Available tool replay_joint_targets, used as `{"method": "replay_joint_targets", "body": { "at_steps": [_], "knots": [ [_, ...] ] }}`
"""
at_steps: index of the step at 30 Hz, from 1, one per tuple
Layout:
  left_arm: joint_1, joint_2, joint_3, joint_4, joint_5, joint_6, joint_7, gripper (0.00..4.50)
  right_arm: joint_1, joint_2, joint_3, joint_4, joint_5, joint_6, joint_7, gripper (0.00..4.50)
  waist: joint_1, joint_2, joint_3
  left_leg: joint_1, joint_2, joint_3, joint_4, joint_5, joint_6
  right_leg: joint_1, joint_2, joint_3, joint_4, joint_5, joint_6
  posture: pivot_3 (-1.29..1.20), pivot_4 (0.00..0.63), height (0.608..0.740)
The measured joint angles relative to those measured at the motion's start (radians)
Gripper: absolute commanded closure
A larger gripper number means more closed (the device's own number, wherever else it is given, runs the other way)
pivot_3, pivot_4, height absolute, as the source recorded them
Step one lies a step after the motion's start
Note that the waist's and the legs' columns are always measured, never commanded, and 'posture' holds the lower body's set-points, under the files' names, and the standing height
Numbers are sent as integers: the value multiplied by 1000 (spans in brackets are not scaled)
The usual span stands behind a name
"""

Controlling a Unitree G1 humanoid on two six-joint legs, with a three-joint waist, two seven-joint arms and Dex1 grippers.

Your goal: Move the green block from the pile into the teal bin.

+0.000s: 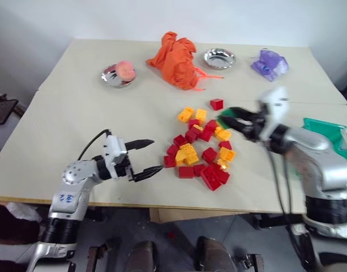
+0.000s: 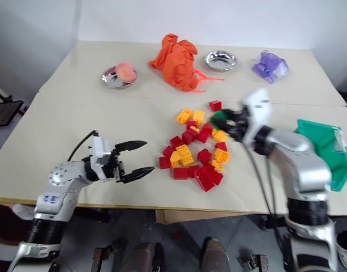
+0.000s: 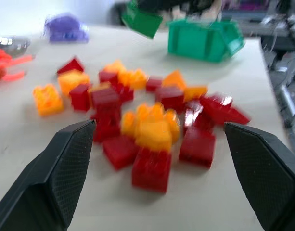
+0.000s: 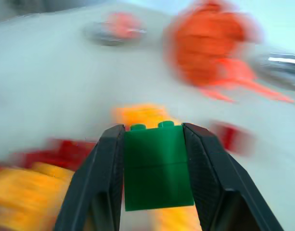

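Pale worktop [image 1: 60,170] carries everything: the teal bin [image 2: 326,150] sits open at its right edge, seemingly empty though its floor is partly hidden, ready for a drop. Left of it lies the pile [image 1: 201,150], the left claw [image 1: 149,157] gaping beside it. Above the pile, the right claw [image 4: 154,168] clamps the green block [image 4: 157,171].

**Obscured / unclear items**

We note the teal bin [image 1: 326,133] is cut by the frame's right edge and partly covered by the right arm. In right wrist view, the pile [image 4: 22,187] and orange cloth [image 4: 210,41] are smeared by blur; brick studs unreadable. Green block [image 4: 158,166]: sides hidden by fingers [image 4: 106,178]. Purple item [image 1: 269,63] too small to ID.
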Motion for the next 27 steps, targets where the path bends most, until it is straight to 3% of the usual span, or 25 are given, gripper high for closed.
{"method": "replay_joint_targets", "body": {
  "at_steps": [6, 11, 20, 23, 27],
  "knots": [
    [-103, -92, -66, 25, 1, 4, -27, 0, 166, -153, -299, 141, -55, -125, -42, 3058, 9, 0, 0, 1, 0, 0, 0, 0, 0, 1, 0, 0, 0, 0, 0, 0, 150, 740],
    [-138, -132, -107, 83, 9, -14, -54, 0, 271, -176, -346, 250, -90, -194, -35, 3058, -10, 1, 0, 3, 0, 2, 0, 0, 0, 2, 0, 1, 0, 0, 0, 0, 150, 740],
    [-166, -105, -110, 151, 26, -41, -79, 0, 271, -178, -341, 309, -63, -225, -1, 20, -12, 1, 0, 3, 0, 1, 1, 0, 0, 2, 0, 1, 0, 0, 0, 0, 150, 740],
    [-164, -62, -82, 172, 45, -52, -68, 0, 278, -195, -342, 321, -48, -273, 57, 20, -14, 2, 0, 3, 0, 1, 0, 0, 0, 2, 0, 1, 0, 0, 0, 0, 150, 740],
    [-145, -12, -23, 177, 62, -67, -28, 0, 330, -175, -345, 188, 88, -348, 249, 20, -17, 2, 0, 4, 1, 1, 0, 0, 0, 2, 0, 1, 0, 0, 0, 0, 150, 740]
  ]
}}
